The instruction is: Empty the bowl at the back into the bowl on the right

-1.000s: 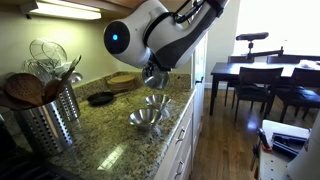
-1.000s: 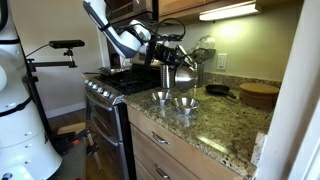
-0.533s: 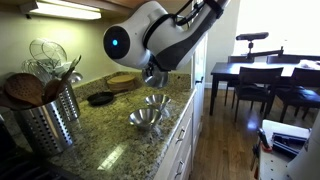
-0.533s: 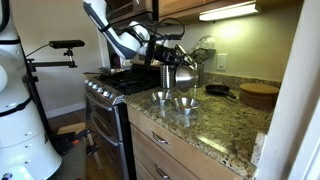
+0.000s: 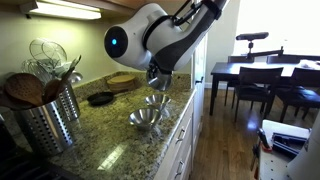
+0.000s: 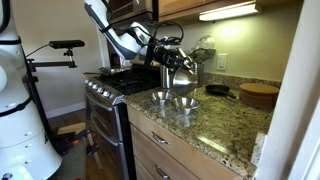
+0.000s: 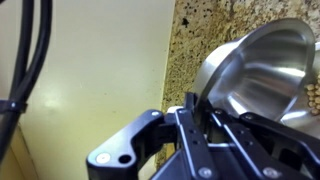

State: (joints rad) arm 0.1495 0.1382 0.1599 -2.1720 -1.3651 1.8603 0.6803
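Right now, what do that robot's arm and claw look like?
The arm is a rounded white shell with black joints and a black disc carrying a blue ring. The gripper is black, built of bolted link bars. Black cables run alongside.

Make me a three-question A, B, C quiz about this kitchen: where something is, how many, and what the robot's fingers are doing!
1. Where is the black pan? A on the dining table. B on the counter beside the round wooden board. C inside a bowl.
2. How many steel bowls stand on the counter? A two. B five. C none.
3. What are the fingers doing? A spread, empty. B gripping a spoon. C shut on the rim of a tilted bowl.
1 B: it lies by the board. 2 A: both stand near the edge. 3 C: they pinch its rim.
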